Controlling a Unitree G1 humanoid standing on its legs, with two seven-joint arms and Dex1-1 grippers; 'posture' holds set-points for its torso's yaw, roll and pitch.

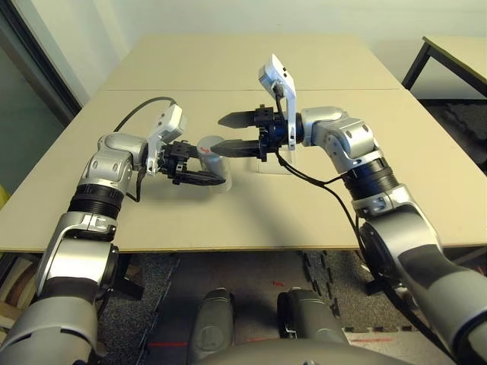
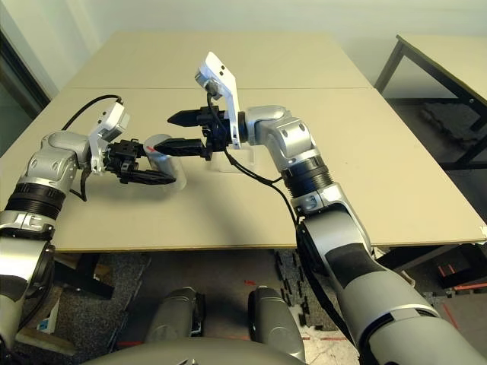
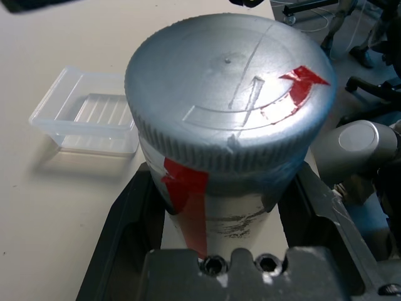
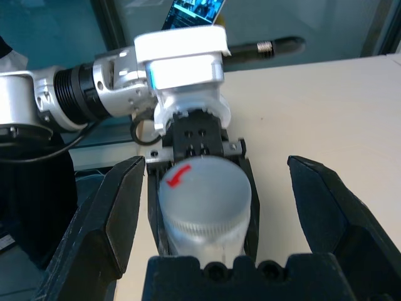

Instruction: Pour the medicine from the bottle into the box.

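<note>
at the table's near side, two silver forearms (image 1: 396, 201) are reaching in over the tan tabletop (image 1: 152, 220). on the left, the left gripper (image 1: 213, 162) is pinching the bottle (image 1: 216, 167), one black finger pressing on either side of its body. the grey cap (image 3: 229, 94) is sitting on the bottle, ridged around its edge, a red arrow (image 3: 304, 81) showing on its top; a red strip (image 3: 188, 194) is running down the side below.

from the right, the right gripper (image 1: 217, 134) is hovering by the cap, its fingers standing widely spread, holding nothing, the cap lying apart from both.

to the right of the bottle, the box (image 3: 88, 135) is resting on the tabletop, clear and shallow, its top facing up, its ribbed bottom showing through; in the left eye view the right gripper and its wrist are partly covering it.

farther off to the right, a second table (image 2: 456, 61) is standing near a pale wall (image 1: 319, 15).
</note>
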